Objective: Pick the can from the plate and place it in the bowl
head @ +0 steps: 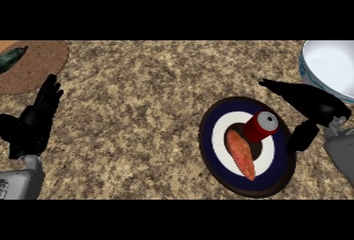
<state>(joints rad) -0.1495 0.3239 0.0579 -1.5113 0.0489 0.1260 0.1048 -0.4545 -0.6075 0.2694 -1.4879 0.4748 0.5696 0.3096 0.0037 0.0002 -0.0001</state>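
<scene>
A red can [261, 125] with a grey top stands on a round plate [214, 154] with a dark blue rim and white ring, right of centre. An orange carrot-like piece [242, 154] lies beside the can on the same plate. The pale bowl [332, 65] sits at the upper right, partly cut off by the view's edge. My right hand [314, 105] hovers just right of the can, open, fingers stretched toward the upper left and thumb pointing down; it does not touch the can. My left hand [34, 122] rests open at the left edge, fingers up.
A round brown board [38, 70] lies at the upper left with a dark green vegetable [10, 58] on it. The speckled counter [138, 117] stretches between the board and the plate.
</scene>
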